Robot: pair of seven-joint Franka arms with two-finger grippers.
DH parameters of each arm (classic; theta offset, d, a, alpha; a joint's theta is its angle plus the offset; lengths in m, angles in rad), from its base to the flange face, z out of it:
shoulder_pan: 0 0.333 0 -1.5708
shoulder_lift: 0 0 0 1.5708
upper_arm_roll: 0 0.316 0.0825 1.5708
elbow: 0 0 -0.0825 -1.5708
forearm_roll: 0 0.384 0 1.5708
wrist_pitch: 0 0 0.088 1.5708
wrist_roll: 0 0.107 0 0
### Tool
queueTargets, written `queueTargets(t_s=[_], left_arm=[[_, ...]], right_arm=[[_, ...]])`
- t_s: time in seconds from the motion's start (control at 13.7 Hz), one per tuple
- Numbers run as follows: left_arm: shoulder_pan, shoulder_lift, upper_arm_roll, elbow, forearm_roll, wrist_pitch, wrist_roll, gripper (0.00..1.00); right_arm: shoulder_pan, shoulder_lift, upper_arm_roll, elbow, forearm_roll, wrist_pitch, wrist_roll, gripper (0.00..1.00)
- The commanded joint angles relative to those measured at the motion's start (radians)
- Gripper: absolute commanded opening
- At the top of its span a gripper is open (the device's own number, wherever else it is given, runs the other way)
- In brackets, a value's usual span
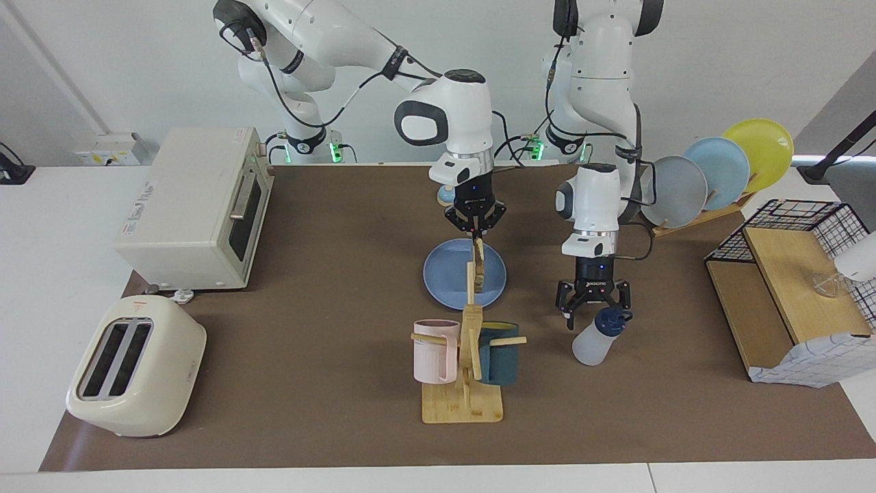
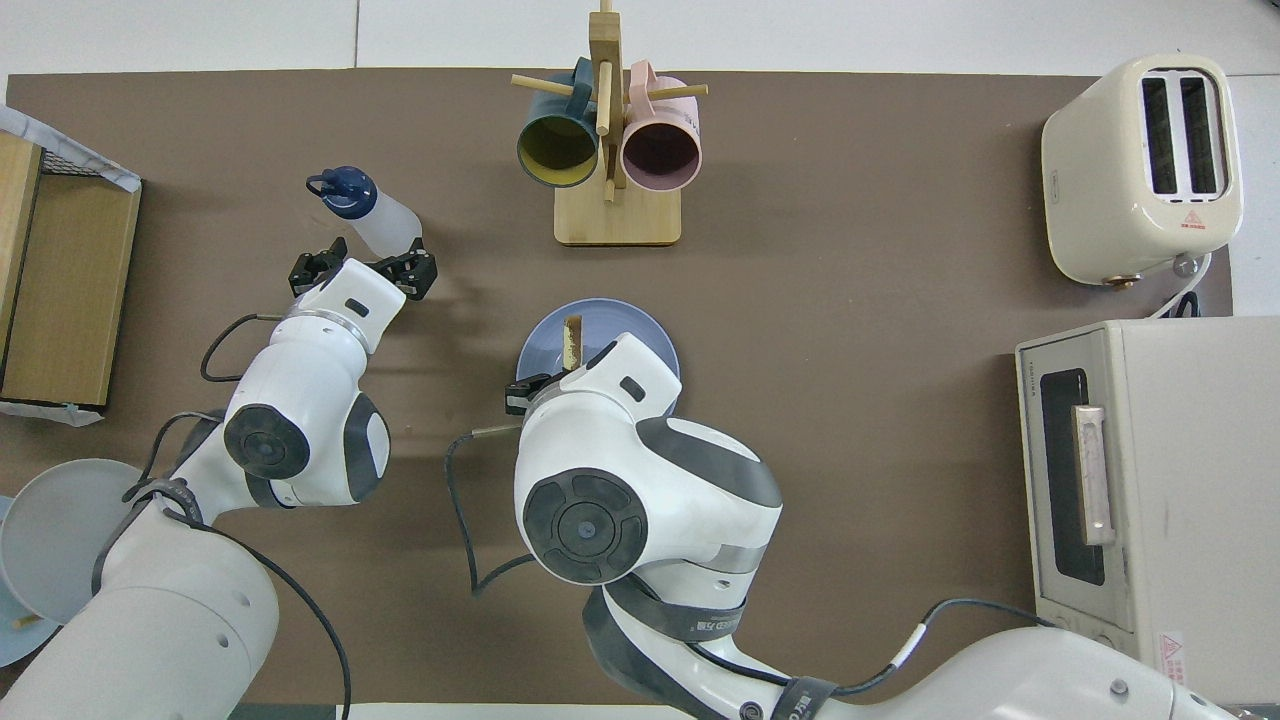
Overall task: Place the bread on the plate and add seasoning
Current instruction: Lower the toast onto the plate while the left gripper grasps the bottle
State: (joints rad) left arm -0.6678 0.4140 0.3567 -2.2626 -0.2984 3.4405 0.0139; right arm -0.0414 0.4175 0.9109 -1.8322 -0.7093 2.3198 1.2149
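Observation:
The bread hangs upright on edge from my right gripper, which is shut on its top edge. It is over the blue plate, its lower edge at or just above the plate. In the overhead view only the bread's thin edge shows over the plate. The seasoning bottle stands upright on the mat. My left gripper is open, its fingers spread wide right beside the bottle. I cannot tell whether they touch.
A wooden mug rack with a pink and a teal mug stands farther from the robots than the plate. A toaster and toaster oven sit at the right arm's end. A plate rack and wire basket sit at the left arm's end.

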Motion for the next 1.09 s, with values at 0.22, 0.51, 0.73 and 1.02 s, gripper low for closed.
queueTargets(t_s=[0.22, 0.51, 0.73, 1.02], left_arm=[[-0.010, 0.046, 0.022, 0.086, -0.016, 0.010, 0.000, 1.00], [-0.009, 0.084, 0.022, 0.104, -0.016, 0.011, -0.005, 1.00], [-0.007, 0.095, 0.021, 0.126, -0.016, 0.008, -0.003, 1.00], [-0.006, 0.095, 0.019, 0.126, -0.018, 0.008, -0.005, 1.00]], right_arm=[[-0.031, 0.009, 0.014, -0.096, -0.125, 0.076, 0.129, 0.00], [-0.057, 0.006, 0.009, -0.091, -0.125, 0.035, 0.112, 0.00], [-0.072, -0.002, 0.011, -0.096, -0.125, 0.010, 0.103, 0.00], [-0.106, -0.006, 0.011, -0.127, -0.125, 0.026, 0.091, 0.00]])
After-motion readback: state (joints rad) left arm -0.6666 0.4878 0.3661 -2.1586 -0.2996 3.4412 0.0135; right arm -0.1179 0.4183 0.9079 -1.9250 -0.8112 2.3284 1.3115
